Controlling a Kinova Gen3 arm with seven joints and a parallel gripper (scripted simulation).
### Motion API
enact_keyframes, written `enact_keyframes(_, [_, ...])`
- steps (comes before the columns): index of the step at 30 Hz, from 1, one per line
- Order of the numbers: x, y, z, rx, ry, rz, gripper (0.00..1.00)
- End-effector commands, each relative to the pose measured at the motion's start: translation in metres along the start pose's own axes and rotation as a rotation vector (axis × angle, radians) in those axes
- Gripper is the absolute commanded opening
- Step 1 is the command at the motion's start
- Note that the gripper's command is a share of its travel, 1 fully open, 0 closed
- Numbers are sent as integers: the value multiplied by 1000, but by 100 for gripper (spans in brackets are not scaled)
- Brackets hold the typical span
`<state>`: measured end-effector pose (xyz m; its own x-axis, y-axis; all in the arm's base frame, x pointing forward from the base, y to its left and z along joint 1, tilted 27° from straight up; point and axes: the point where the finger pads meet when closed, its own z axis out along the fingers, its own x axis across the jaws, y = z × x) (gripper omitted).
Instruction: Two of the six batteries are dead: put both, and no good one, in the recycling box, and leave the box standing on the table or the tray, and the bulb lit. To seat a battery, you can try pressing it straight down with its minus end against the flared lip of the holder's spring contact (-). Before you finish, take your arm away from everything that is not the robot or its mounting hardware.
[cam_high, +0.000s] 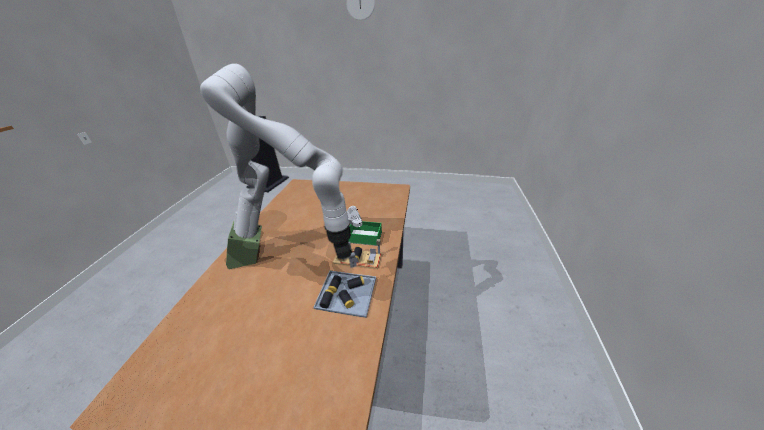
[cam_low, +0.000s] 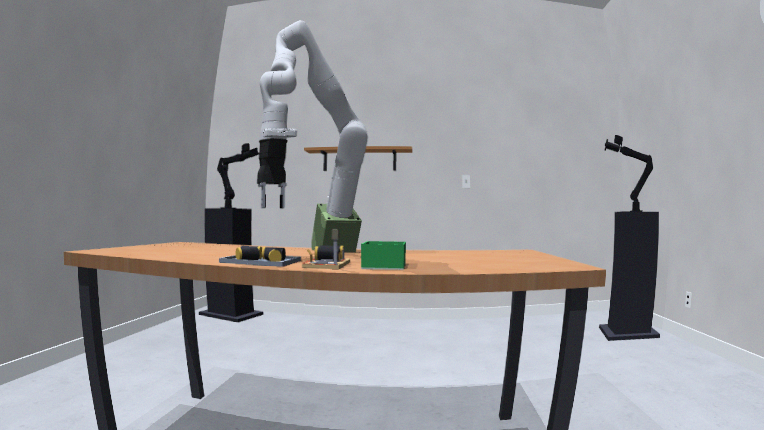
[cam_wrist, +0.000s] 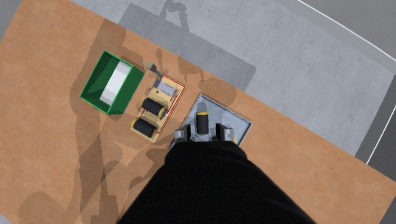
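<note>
My gripper hangs open and empty, high above the grey tray. In the wrist view the fingers frame one black, yellow-banded battery lying on the tray far below. The top view shows four batteries on the tray. The battery holder lies between the tray and the green recycling box, with two batteries in it. A small grey bulb post stands on the holder; I cannot tell if it is lit. A pale strip shows inside the box.
The tray, holder and box stand in a row near the table's edge. The arm's green base is on the opposite side. Two camera stands are off the table.
</note>
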<state>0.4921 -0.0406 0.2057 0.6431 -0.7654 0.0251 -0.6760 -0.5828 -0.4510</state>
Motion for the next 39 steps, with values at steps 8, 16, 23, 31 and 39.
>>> enact_keyframes(8, [0, 0, 27, 0, 1, 0, 90])
enact_keyframes(16, [0, 0, 81, 0, 1, 0, 90])
enact_keyframes(23, [0, 0, 86, 0, 1, 0, 90])
enact_keyframes(31, [0, 0, 86, 0, 1, 0, 90])
enact_keyframes(39, [0, 0, 86, 0, 1, 0, 90])
